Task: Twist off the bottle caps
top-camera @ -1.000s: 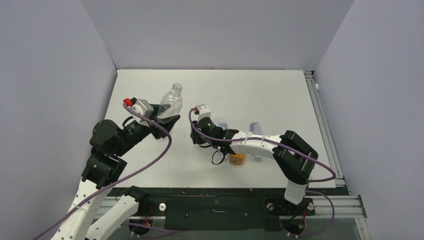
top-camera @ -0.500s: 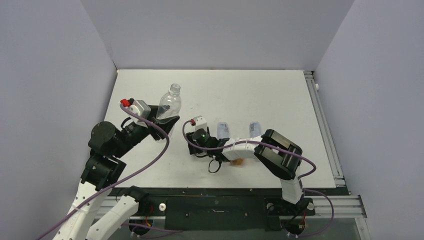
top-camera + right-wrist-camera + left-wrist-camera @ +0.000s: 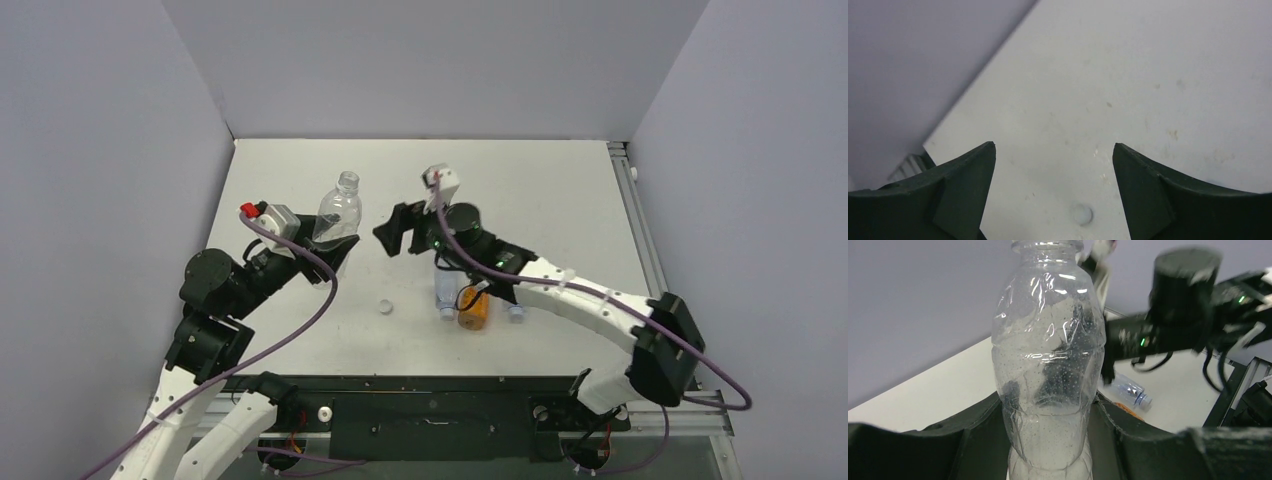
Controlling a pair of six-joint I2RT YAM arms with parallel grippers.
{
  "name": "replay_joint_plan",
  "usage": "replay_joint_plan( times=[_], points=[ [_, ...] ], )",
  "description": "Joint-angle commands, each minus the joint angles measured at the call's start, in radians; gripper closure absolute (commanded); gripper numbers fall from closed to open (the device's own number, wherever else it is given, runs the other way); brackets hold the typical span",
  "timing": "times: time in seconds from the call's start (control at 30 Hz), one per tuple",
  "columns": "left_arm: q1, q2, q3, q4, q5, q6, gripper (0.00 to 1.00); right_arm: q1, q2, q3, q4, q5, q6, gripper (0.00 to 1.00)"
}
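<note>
My left gripper [image 3: 335,238] is shut on the lower body of the tall clear ribbed bottle [image 3: 341,208], holding it upright; its neck is bare. In the left wrist view the bottle [image 3: 1048,365] fills the space between the jaws of the left gripper [image 3: 1048,410]. A white cap [image 3: 385,306] lies loose on the table in front of it. My right gripper [image 3: 393,231] hangs open and empty above the table, right of the bottle. Its wrist view shows the right gripper [image 3: 1054,147] wide apart over that cap [image 3: 1082,214].
An orange bottle [image 3: 474,309] and a short clear bottle [image 3: 446,292] lie under my right forearm; a second short one is mostly hidden beside them. A metal rail [image 3: 645,250] runs along the table's right edge. Grey walls close in three sides.
My right gripper has opened, left the white cap on the table, and lifted up and back toward the middle. The left gripper still holds the bottle in about the same place.
</note>
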Motion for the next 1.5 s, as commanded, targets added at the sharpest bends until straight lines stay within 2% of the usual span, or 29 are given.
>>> replay_joint_plan(
  times=[0.0,0.13,0.3,0.47,0.6,0.67,0.77,0.8,0.83,0.87,0.9,0.93,0.97,1.0,1.03,1.17,1.27,1.47],
  points=[
    [0.009,-0.002,-0.016,0.084,0.025,-0.019,1.00,-0.089,-0.184,0.163,-0.004,-0.203,-0.017,0.18],
    [0.011,0.007,-0.033,0.103,0.064,-0.007,1.00,-0.090,-0.211,0.331,-0.073,-0.355,-0.048,0.16],
    [0.011,0.014,-0.041,0.122,0.119,-0.004,0.99,-0.067,-0.180,0.437,-0.043,-0.507,-0.001,0.15],
    [0.011,0.015,-0.041,0.122,0.161,0.004,0.97,-0.021,-0.139,0.512,-0.045,-0.550,-0.007,0.16],
    [0.011,0.008,-0.034,0.119,0.175,0.014,0.96,0.005,-0.103,0.546,-0.121,-0.523,-0.034,0.24],
    [0.011,0.005,-0.032,0.116,0.180,0.019,0.96,0.012,-0.100,0.550,-0.131,-0.505,-0.040,0.31],
    [0.011,0.004,-0.031,0.115,0.183,0.021,0.96,0.023,-0.098,0.564,-0.149,-0.483,-0.057,0.50],
    [0.011,0.005,-0.030,0.115,0.184,0.020,0.96,0.028,-0.096,0.569,-0.175,-0.474,-0.064,0.62],
    [0.011,0.006,-0.029,0.117,0.186,0.018,0.96,0.029,-0.093,0.580,-0.186,-0.469,-0.073,0.69],
    [0.011,0.007,-0.026,0.117,0.188,0.017,0.95,0.032,-0.092,0.583,-0.200,-0.456,-0.077,0.82],
    [0.011,0.008,-0.023,0.116,0.190,0.017,0.88,0.032,-0.093,0.588,-0.211,-0.448,-0.087,0.89],
    [0.011,0.008,-0.017,0.104,0.189,0.017,0.59,0.033,-0.094,0.589,-0.219,-0.427,-0.095,0.98],
    [0.011,0.009,-0.013,0.094,0.189,0.021,0.36,0.032,-0.095,0.597,-0.239,-0.415,-0.120,1.00],
    [0.011,0.009,-0.002,0.063,0.188,0.025,0.06,0.034,-0.093,0.613,-0.254,-0.382,-0.136,1.00],
    [0.011,0.012,0.009,0.045,0.183,0.037,0.02,0.034,-0.086,0.622,-0.288,-0.361,-0.176,1.00],
    [0.010,0.002,0.032,-0.084,0.094,0.095,0.03,0.026,-0.049,0.651,-0.359,-0.228,-0.313,1.00],
    [0.011,-0.020,0.043,-0.144,-0.031,0.123,0.03,0.006,-0.004,0.647,-0.362,-0.138,-0.388,1.00],
    [0.011,-0.049,0.091,-0.280,-0.274,0.155,0.03,-0.012,0.106,0.568,-0.192,0.055,-0.478,1.00]
  ],
)
